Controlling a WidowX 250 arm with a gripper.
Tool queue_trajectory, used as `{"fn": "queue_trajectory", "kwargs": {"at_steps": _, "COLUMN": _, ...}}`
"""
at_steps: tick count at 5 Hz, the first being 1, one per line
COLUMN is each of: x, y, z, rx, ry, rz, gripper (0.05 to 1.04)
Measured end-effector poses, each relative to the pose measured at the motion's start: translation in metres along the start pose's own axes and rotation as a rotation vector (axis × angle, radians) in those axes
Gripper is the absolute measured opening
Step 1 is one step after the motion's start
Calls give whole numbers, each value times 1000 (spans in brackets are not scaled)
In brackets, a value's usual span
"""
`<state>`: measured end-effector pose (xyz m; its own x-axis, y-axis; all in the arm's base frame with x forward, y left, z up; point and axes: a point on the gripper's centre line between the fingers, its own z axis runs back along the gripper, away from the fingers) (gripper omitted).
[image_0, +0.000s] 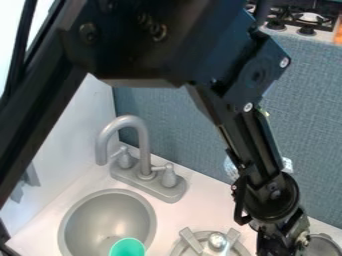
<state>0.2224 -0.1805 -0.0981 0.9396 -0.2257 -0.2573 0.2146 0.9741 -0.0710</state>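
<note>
At lower right, the gripper (284, 243) is near the shiny knob (217, 241) on the grey burner (191, 241), and I cannot tell if the fingers are wide or narrow. Slow lowering would best avoid the burner's raised bars; behind the green cup (127, 248) are the sink (107, 215) and tap (143, 145)

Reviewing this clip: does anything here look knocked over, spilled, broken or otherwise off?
Nothing clearly stands out. The faucet stands upright behind the sink, and I see no spill or breakage. The teal cup at the sink's near side is cut off by the view's edge, and the shiny item behind the arm is mostly hidden, so I can't judge those.
</note>
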Motion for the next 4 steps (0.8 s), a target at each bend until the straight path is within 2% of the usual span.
{"fn": "queue_trajectory", "kwargs": {"at_steps": 1, "x": -3, "y": 3, "z": 2, "rx": 1, "ry": 18, "rz": 42, "gripper": 1007}}
{"fn": "queue_trajectory", "kwargs": {"at_steps": 2, "x": -6, "y": 3, "z": 40, "rx": 4, "ry": -61, "rz": 98, "gripper": 1002}}
{"fn": "queue_trajectory", "kwargs": {"at_steps": 3, "x": -15, "y": 5, "z": 74, "rx": 0, "ry": -168, "rz": 155, "gripper": 1001}}
{"fn": "queue_trajectory", "kwargs": {"at_steps": 4, "x": -26, "y": -8, "z": 104, "rx": 39, "ry": -232, "rz": 145, "gripper": 1001}}
